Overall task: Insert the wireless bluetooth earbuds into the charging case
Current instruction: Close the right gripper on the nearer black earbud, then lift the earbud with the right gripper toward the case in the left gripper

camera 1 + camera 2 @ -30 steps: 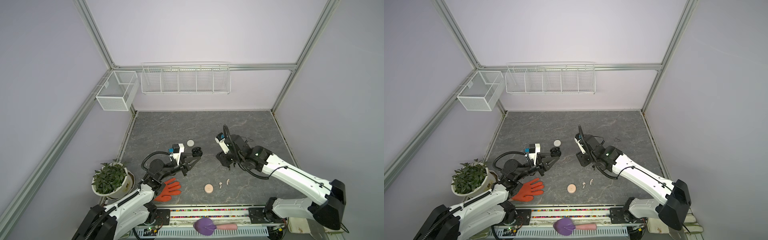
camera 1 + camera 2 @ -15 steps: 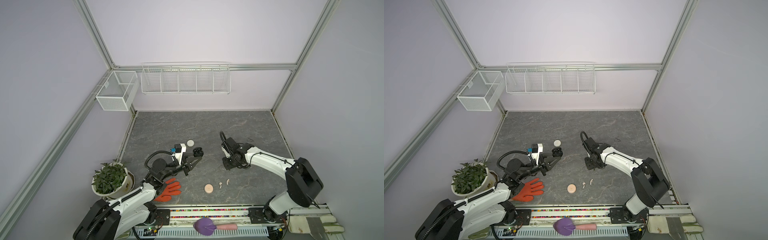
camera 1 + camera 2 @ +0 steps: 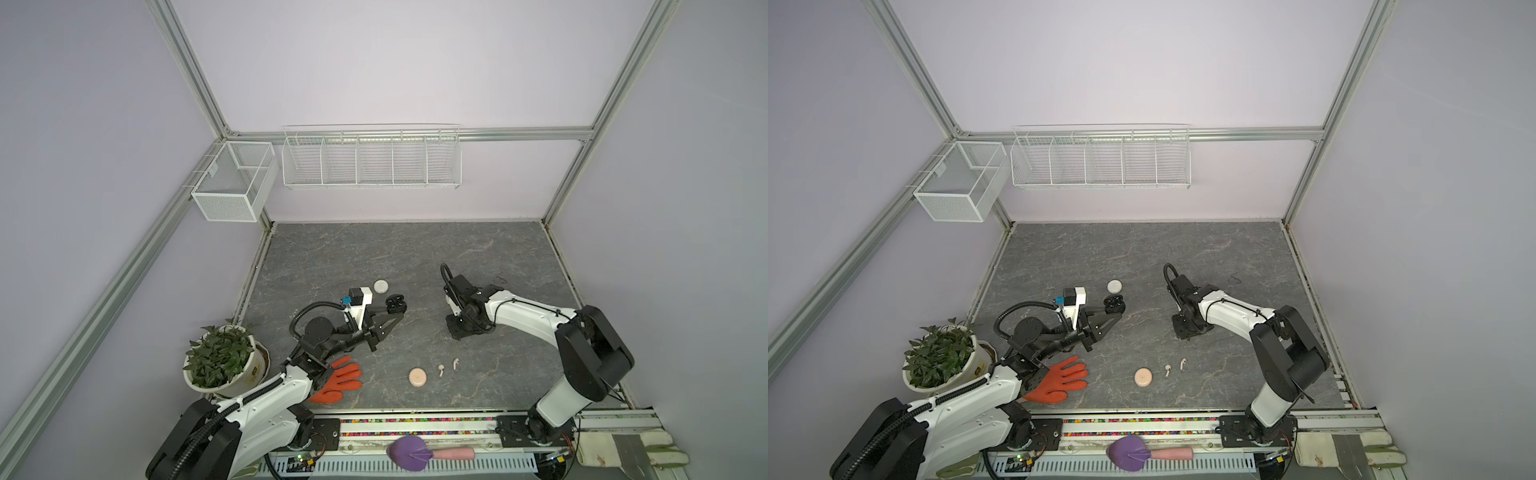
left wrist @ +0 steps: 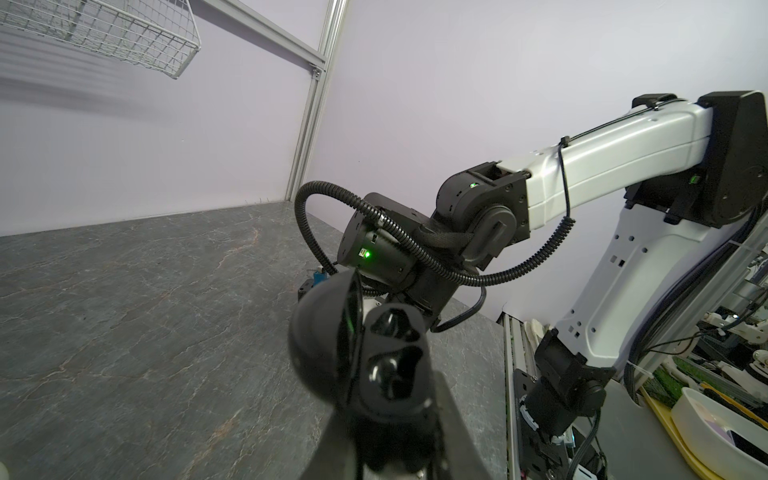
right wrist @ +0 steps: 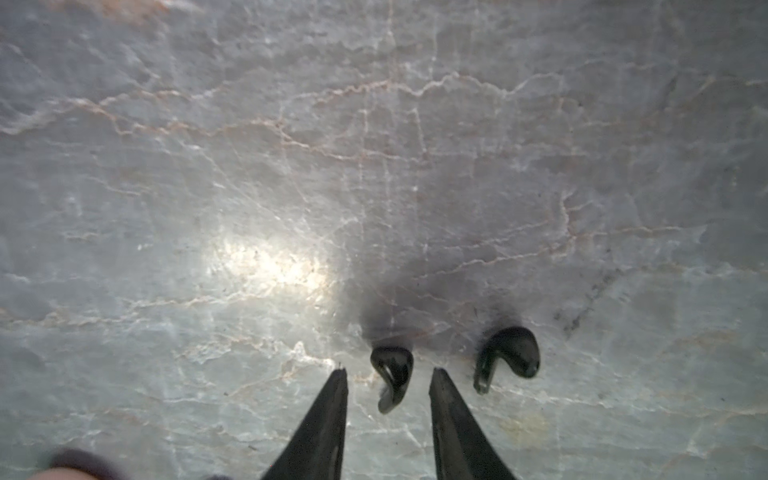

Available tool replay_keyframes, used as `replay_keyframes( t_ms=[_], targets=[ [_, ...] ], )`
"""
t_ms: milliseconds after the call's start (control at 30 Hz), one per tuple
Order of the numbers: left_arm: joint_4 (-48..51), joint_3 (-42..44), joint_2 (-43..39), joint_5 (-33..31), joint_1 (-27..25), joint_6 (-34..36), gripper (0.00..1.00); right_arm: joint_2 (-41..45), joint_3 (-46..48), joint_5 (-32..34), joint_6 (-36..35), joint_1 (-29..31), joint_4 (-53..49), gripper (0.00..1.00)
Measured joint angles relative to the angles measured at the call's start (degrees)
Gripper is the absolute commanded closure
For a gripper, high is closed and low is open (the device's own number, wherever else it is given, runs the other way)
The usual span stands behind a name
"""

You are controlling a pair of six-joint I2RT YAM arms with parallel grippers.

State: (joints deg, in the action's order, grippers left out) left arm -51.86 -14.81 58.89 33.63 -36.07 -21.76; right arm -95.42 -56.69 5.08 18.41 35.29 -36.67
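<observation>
Looks like the pick-up step: right tool (image 5: pixel 387 370) sits mid-worktop (image 3: pixel 374 249), slightly toward the right edge, jaws half open astride a black earbud (image 5: pixel 392 361), gripping nothing, so next it's pinch, lift and carry to the open case (image 4: pixel 386 399) clamped in the left tool (image 3: pixel 394 313).

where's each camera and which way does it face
Both top views: high in front, looking down at the table; left arm, right arm show.
Left wrist: on left arm, facing the right arm; left gripper holds the open black charging case.
Right wrist: facing straight down; right gripper straddles a black earbud.
Shared: that case, in both top views and left wrist.
</observation>
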Motion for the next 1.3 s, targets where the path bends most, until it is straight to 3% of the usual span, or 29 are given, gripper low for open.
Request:
replay_keyframes(
  t_ms=[533, 1033, 1300],
  targets=[
    [0.8, 0.2, -0.5, -0.6, -0.1, 1.0, 1.0, -2.1, -0.1, 0.0, 0.1, -0.3, 0.5, 0.79],
    [1.8, 0.2, -1.2, -2.5, -0.1, 1.0, 1.0, -1.9, -0.3, 0.3, -0.4, -0.3, 0.5, 0.82],
    [1.6, 0.2, -0.5, -6.1, -0.1, -0.2, 1.0, 3.0, -5.0, 5.2, -1.6, 2.1, -0.4, 0.82]
  ],
)
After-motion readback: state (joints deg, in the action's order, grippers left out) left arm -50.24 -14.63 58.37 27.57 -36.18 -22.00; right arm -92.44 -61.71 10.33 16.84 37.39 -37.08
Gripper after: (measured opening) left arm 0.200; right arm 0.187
